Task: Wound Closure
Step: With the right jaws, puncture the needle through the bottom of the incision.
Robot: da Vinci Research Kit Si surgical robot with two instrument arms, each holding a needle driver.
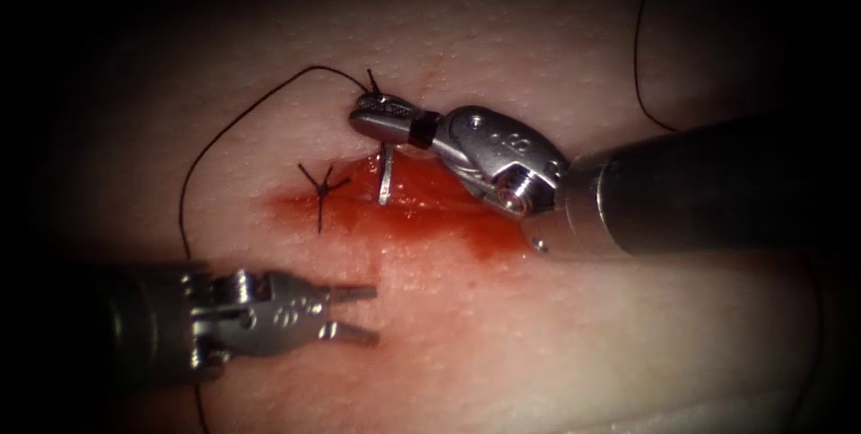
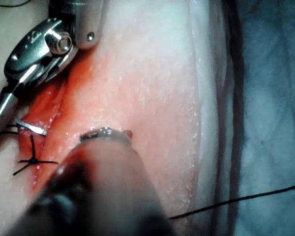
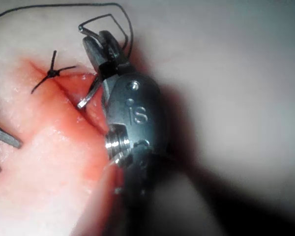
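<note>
You see glossy metal on the right tool (image 1: 387, 117), a shiny steel needle (image 1: 386, 177), and moist, pebbled tissue (image 1: 502, 344).

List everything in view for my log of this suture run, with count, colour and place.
Tissue: one, pale pink, under everything.
Cut: one, red, mid-tissue.
Red fluid: one patch, along the cut.
Needle: one, silver, rear end in the right claw, tip over the cut; whether it is in the tissue I cannot tell.
Thread: one strand, black, looping left from the needle.
Tied stitch: one, black, at the cut's left end.
Left claw: one, silver, open, holding nothing, below the cut.
Right claw: one, silver, shut on the needle.
</note>
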